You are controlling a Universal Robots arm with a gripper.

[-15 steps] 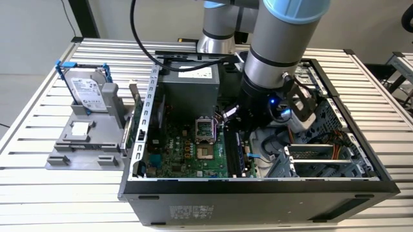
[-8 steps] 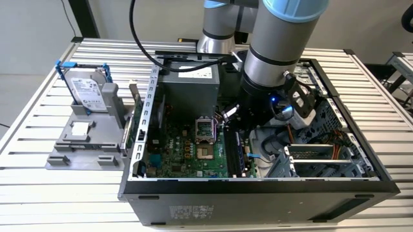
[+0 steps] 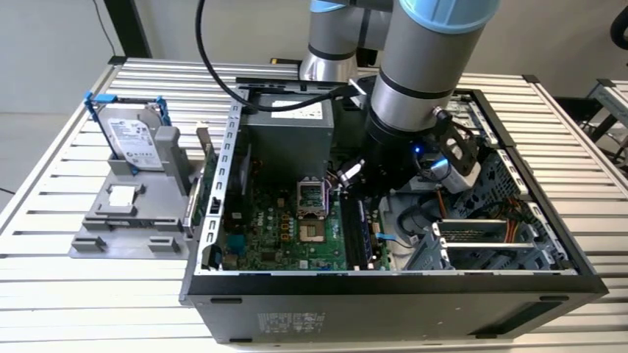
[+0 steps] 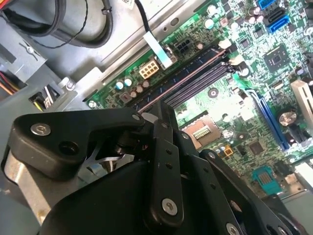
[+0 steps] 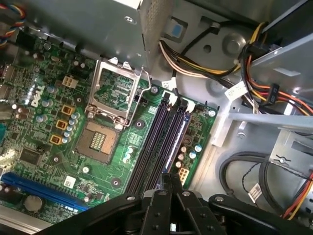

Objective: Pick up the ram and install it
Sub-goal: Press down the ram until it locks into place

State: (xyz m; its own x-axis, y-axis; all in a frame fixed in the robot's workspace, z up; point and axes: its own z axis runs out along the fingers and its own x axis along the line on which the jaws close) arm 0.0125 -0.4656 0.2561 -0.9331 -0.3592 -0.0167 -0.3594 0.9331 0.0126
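Observation:
The ram (image 5: 177, 134) is a thin dark stick with a blue sheen, seen edge-on along the outer black memory slots (image 5: 151, 142) of the green motherboard (image 5: 44, 122). In the second wrist view its narrow edge (image 4: 186, 81) runs from the fingertips across the slots. My gripper (image 5: 168, 180) is low inside the open computer case, right over the stick. Its black fingers (image 4: 164, 117) are pressed close together on it. In the exterior view the arm hides the gripper (image 3: 371, 193), and the ram (image 3: 360, 228) shows below it.
A silver hard drive (image 3: 132, 140) in a blue frame stands on a grey holder at the exterior view's left. Inside the case (image 3: 393, 283) are the power supply (image 3: 284, 132), the open processor socket (image 5: 100, 142), bundled cables (image 5: 254, 58) and a drive cage (image 3: 490, 239) close beside the arm.

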